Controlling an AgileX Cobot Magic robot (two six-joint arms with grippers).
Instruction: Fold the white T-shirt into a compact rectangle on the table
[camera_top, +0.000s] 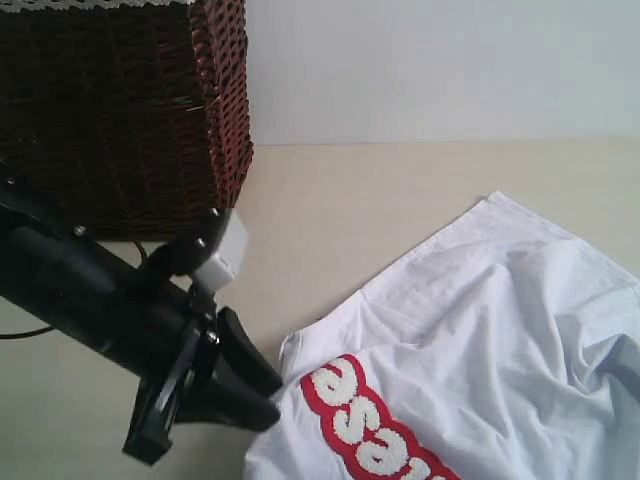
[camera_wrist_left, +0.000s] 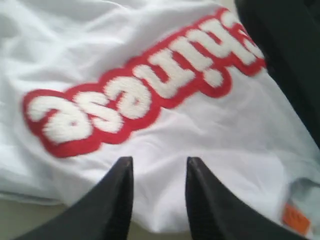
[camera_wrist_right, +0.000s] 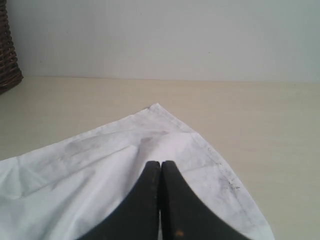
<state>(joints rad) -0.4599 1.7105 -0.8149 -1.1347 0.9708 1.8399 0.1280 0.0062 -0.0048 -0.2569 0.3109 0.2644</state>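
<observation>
White T-shirt (camera_wrist_left: 235, 130) seemingly beneath left claw (camera_wrist_left: 159, 162)

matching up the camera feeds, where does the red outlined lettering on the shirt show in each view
Exterior view: the lettering runs along the bottom edge, near the centre.
Left wrist view: it spans the shirt just beyond the parted left hand.
Right wrist view: not in it; only plain cloth shows.
Shared landmark: the white T-shirt is in all three views.

Soft, bright, even light, faint shadows, mild blur throughout, near jaws out of focus.
</observation>
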